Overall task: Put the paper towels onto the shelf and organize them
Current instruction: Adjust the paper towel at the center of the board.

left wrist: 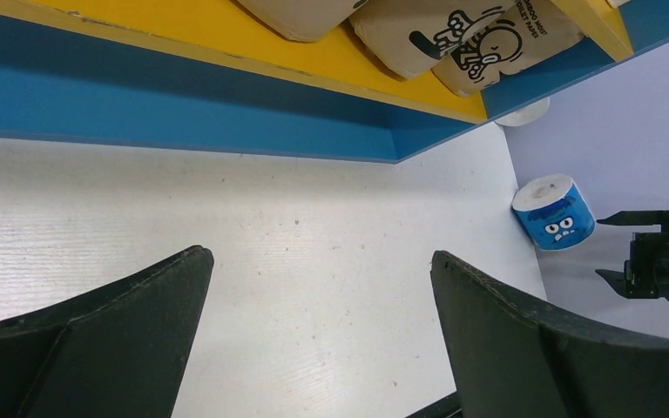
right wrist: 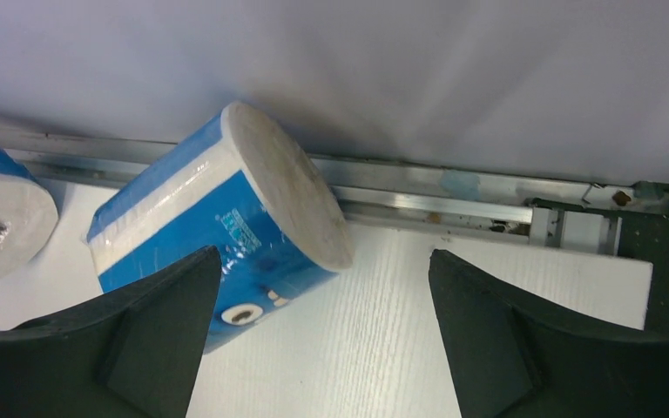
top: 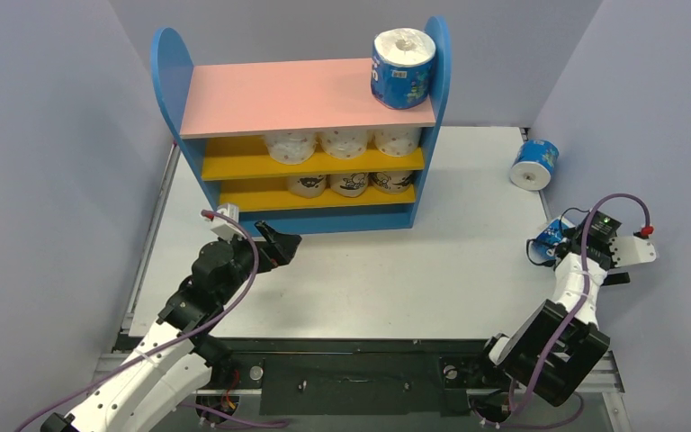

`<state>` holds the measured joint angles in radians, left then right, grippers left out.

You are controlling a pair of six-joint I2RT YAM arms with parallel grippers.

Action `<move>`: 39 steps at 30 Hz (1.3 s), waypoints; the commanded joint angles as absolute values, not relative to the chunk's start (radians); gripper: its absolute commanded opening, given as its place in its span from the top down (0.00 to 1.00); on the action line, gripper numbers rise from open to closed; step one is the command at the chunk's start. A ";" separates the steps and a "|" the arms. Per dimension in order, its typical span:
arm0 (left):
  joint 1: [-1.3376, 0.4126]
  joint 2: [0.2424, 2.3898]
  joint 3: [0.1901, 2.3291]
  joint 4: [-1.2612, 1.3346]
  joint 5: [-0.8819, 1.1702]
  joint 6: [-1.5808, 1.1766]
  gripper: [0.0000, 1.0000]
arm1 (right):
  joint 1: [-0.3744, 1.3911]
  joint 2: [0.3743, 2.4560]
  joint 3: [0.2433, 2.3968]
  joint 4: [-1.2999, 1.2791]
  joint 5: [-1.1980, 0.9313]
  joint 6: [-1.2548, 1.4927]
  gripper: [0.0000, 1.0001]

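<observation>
Left gripper (top: pixel 281 245), just in front of the shelf (top: pixel 261 94), and right gripper (right wrist: pixel 324 261), well right of it, both stand wide open and empty; seven paper towels (top: pixel 402 70) sit shelved, two blue rolls (top: pixel 534 164) lie right of the shelf.

From above, you get only part of the blue roll (top: pixel 546 238) by the right gripper, because the right arm (top: pixel 576 279) covers the rest. The tan rolls (top: pixel 351 184) sit half hidden under the upper yellow board (top: pixel 234 164). Your right wrist view cuts a second blue roll (right wrist: pixel 0 218) at its left edge, and the white rim (left wrist: pixel 527 111) behind the shelf (left wrist: pixel 183 104) corner in the left wrist view may be another roll.
</observation>
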<state>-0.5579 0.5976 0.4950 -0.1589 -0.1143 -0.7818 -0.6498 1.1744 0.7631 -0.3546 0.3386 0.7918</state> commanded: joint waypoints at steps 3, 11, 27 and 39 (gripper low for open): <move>-0.564 0.610 0.513 -0.093 -0.096 -0.779 0.04 | -0.697 1.280 0.807 -0.170 0.219 0.742 0.15; -0.564 0.609 0.503 -0.088 -0.106 -0.778 0.04 | -0.701 1.386 0.808 -0.022 0.084 0.762 0.21; -0.585 0.610 0.477 -0.052 -0.082 -0.816 0.04 | -0.493 1.280 0.583 0.180 0.009 0.951 0.28; -0.589 0.599 0.480 -0.048 -0.088 -0.811 0.04 | -0.515 1.209 0.609 0.062 0.009 0.873 0.22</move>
<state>-0.5838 0.6151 0.4770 -0.1078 -0.0921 -0.8082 -0.4946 1.2015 0.5560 0.0731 0.0170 0.9192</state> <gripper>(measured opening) 0.965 0.783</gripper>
